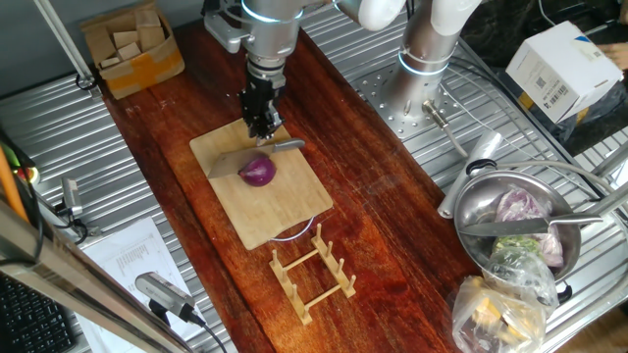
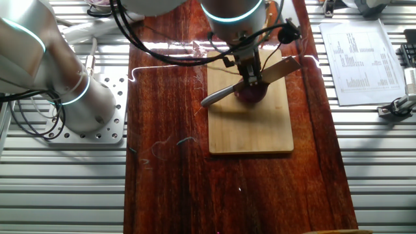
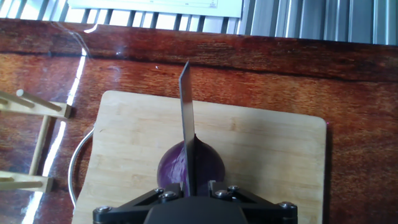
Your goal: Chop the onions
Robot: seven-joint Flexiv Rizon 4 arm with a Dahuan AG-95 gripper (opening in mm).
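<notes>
Bamboo board (image 3: 261, 149); knife (image 3: 186, 118) (in end effector (image 1: 262, 126)) through red onion (image 1: 258, 173)

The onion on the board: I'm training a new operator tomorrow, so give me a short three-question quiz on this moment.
1. True or false: the knife blade is on the red onion.
2. What does the onion rest on? A) metal bowl B) bamboo board C) wooden rack
3. What does the gripper hold?

Key: 1 true; 2 B; 3 the knife, by its blade near the handle, blade edge down over the onion.
</notes>
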